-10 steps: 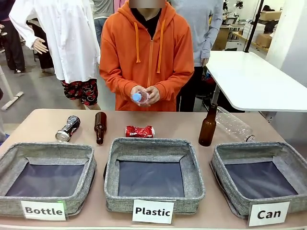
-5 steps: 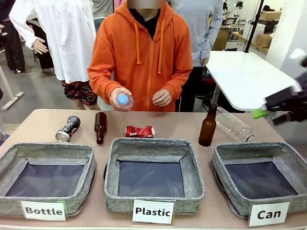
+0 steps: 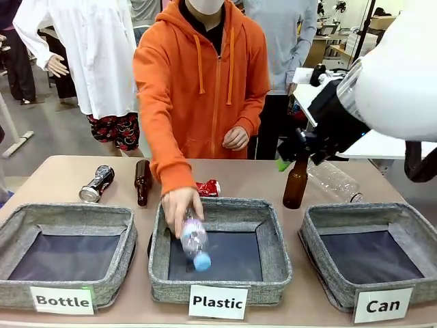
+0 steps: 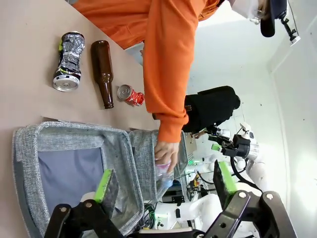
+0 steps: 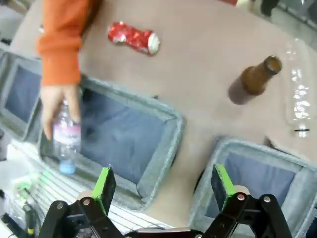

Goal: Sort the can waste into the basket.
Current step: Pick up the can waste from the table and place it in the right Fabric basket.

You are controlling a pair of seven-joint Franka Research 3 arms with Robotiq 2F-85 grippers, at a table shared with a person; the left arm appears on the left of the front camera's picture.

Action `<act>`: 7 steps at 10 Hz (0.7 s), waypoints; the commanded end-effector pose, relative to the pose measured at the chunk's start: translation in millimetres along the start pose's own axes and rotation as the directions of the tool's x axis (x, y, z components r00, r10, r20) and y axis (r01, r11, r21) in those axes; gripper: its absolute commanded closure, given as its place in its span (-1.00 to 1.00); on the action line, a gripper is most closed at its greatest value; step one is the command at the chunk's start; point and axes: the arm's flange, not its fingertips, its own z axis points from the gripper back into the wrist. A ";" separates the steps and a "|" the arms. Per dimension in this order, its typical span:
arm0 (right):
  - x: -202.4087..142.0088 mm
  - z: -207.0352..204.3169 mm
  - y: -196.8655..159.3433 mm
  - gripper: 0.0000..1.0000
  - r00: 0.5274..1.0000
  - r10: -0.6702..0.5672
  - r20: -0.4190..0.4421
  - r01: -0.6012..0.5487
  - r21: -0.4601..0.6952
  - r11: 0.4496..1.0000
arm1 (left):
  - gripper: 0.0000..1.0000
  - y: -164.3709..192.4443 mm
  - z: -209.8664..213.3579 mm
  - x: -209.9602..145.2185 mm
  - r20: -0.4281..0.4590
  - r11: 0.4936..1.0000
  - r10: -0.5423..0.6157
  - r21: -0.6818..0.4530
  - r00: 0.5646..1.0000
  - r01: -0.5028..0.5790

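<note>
Nearest, the left claw and the right claw are being held spread wide, with nothing pinched. The Can basket is being seen at the desk's near right. A plastic bottle is being held by a hand over the middle basket. Beyond the baskets, the red can and the dark can are being seen lying on the desk.

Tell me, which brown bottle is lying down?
The left brown bottle, next to the dark can, is lying flat on the table. The right brown bottle is standing straight up.
</note>
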 end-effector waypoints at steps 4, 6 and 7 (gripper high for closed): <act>-152.6 88.2 -170.9 -1.00 0.930 -0.356 0.089 0.299 0.379 0.876 | -1.00 -0.6 1.0 -0.4 0.004 1.000 -0.021 -0.016 1.000 0.021; -190.2 80.7 -198.7 -1.00 0.862 -0.492 0.125 0.400 0.430 0.809 | -1.00 -0.6 1.0 -0.4 0.004 1.000 -0.021 -0.016 1.000 0.021; -193.2 74.9 -203.0 -1.00 0.850 -0.513 0.116 0.420 0.439 0.795 | -1.00 -0.6 1.0 -0.4 0.004 1.000 -0.021 -0.016 1.000 0.021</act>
